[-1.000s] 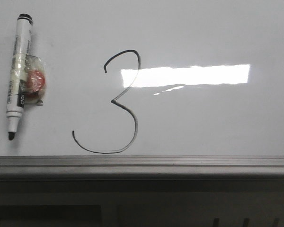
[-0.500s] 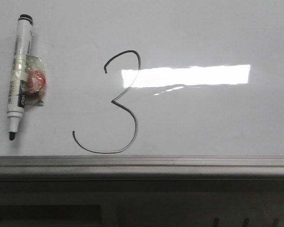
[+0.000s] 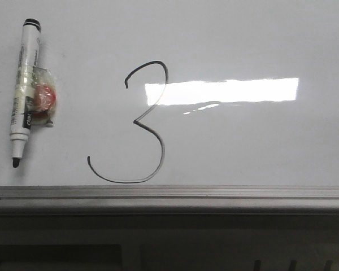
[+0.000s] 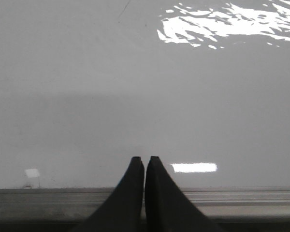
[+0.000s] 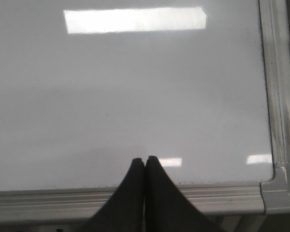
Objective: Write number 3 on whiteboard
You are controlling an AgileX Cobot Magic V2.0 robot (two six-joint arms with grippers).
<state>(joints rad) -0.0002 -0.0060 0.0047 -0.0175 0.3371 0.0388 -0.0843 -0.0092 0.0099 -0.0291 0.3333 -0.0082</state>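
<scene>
The number 3 (image 3: 137,125) sits finished at the whiteboard's (image 3: 260,147) centre, with the uncapped marker (image 3: 24,90) lying at its 9 o'clock. A stray sweep across the board could, I judge, smear the fresh ink. Only the wrist views show the left gripper (image 4: 144,166) and right gripper (image 5: 144,166), both closed and empty, over blank board near its grey edge.

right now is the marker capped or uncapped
Uncapped: the marker lies flat on the whiteboard with its dark tip bare, beside the number 3.
</scene>
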